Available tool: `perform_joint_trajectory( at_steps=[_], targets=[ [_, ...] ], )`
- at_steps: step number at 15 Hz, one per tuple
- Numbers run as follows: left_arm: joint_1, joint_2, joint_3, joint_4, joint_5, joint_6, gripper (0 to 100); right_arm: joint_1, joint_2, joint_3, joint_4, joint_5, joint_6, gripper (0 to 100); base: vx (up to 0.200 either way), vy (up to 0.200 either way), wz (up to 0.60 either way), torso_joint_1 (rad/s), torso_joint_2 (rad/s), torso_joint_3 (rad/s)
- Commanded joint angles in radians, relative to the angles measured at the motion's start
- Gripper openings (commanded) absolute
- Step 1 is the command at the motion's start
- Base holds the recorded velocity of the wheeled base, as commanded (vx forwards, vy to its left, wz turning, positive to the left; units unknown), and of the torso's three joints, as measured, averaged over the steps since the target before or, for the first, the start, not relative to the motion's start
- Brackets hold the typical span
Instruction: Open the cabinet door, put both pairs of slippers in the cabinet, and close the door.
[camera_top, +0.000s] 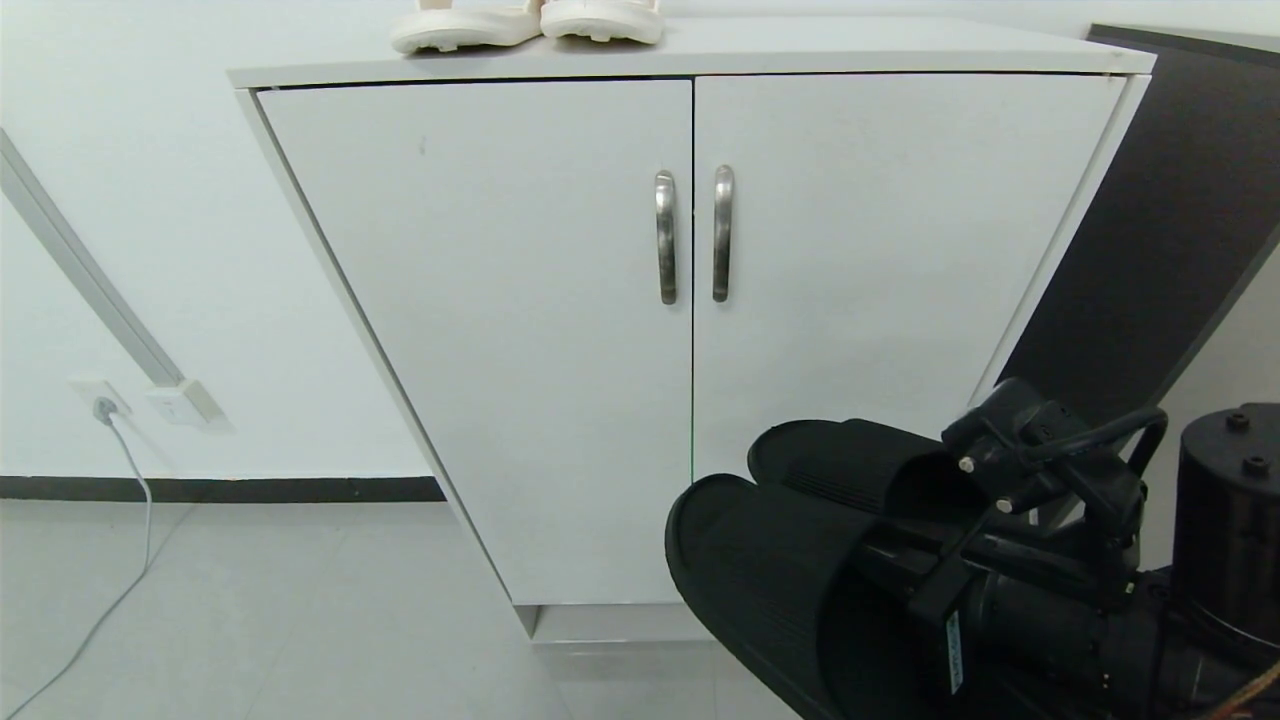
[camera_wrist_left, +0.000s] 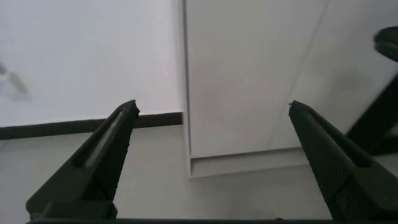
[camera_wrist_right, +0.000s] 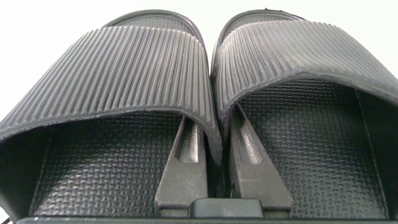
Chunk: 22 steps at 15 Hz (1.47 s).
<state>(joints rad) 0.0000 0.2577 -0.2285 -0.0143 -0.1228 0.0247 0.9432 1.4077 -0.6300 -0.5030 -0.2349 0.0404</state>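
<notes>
Okay, your right gripper (camera_wrist_right: 214, 134) is clamped on the black slippers' (camera_top: 780, 560) inner walls, low in front of the right door (camera_top: 880, 250). Both cabinet (camera_top: 480, 330) doors are closed. White slippers (camera_top: 530, 22) sit at its top front edge. Left gripper (camera_wrist_left: 211, 109) is spread wide, facing the cabinet's lower left corner and the floor (camera_top: 250, 620) beside it.

Bright, even light; v. faint shadows

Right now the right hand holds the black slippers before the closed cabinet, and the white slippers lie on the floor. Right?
Not the floor: the head view shows the white slippers lying on top of the cabinet. The right hand does hold the black slippers before the closed cabinet.
</notes>
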Motion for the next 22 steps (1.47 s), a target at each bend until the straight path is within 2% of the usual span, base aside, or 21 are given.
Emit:
perform_joint_trajectory(
  at_steps=[1,2,3,5,7,8,9,10,11,13,17,19,20,22],
  targets=[
    [0.0,0.18,-0.026,-0.066,-0.101,0.003,100,0.0,0.001,0.001,0.0,0.0,-0.001,0,0.0,0.0,0.0,0.0,0.0,0.0],
    [0.0,0.221,-0.037,-0.09,-0.136,0.001,100,0.0,0.002,0.003,0.0,0.0,-0.001,0,0.0,0.0,0.0,0.0,0.0,0.0],
    [0.0,0.319,-0.057,-0.158,-0.212,-0.002,100,0.002,0.001,0.003,0.0,0.0,-0.001,0,0.0,0.0,0.0,0.0,0.0,0.0],
    [-0.009,0.476,-0.08,-0.296,-0.285,0.0,100,0.002,-0.006,0.003,-0.002,0.011,0.001,0,0.0,0.0,0.0,0.0,0.0,0.0],
    [-0.109,0.597,-0.124,-0.351,-0.278,-0.011,100,0.002,-0.01,0.006,-0.002,0.042,0.003,0,0.0,0.0,0.0,0.0,0.0,0.0],
    [-0.155,0.637,-0.147,-0.365,-0.248,-0.029,100,0.002,-0.009,0.006,-0.002,0.043,0.003,0,0.0,0.0,0.0,0.0,0.0,0.0],
    [-0.184,0.657,-0.161,-0.369,-0.23,-0.032,100,0.002,-0.009,0.006,0.0,0.043,0.001,0,0.0,0.0,0.0,0.0,0.0,0.0],
    [-0.281,0.698,-0.21,-0.385,-0.164,-0.046,100,0.002,-0.01,0.013,-0.002,0.045,0.001,0,0.0,0.0,0.0,0.0,0.0,0.0],
    [-0.348,0.723,-0.249,-0.388,-0.104,-0.065,100,0.002,-0.006,0.013,-0.002,0.045,0.001,0,0.0,0.0,0.0,0.0,0.0,0.0],
    [-0.459,0.77,-0.31,-0.388,-0.021,-0.071,100,0.003,0.001,0.015,0.0,0.046,0.001,0,0.0,0.0,0.0,0.0,0.0,0.0],
    [-0.558,0.881,-0.374,-0.4,0.012,-0.072,100,0.003,0.007,0.018,0.0,0.046,0.001,0,0.0,0.0,0.0,0.0,0.0,0.0],
    [-0.594,0.95,-0.384,-0.49,0.054,-0.072,100,0.003,0.011,0.019,-0.002,0.046,0.001,0,0.0,0.0,0.0,0.0,0.0,0.0],
    [-0.629,1.008,-0.387,-0.566,0.087,-0.072,100,0.006,0.01,0.023,-0.002,0.046,-0.001,0,0.0,0.0,0.0,0.0,0.0,0.0],
    [-0.666,1.068,-0.413,-0.609,0.101,-0.074,100,0.008,0.01,0.024,0.0,0.046,0.001,0,0.0,0.0,0.0,0.0,0.0,0.0]
  ],
)
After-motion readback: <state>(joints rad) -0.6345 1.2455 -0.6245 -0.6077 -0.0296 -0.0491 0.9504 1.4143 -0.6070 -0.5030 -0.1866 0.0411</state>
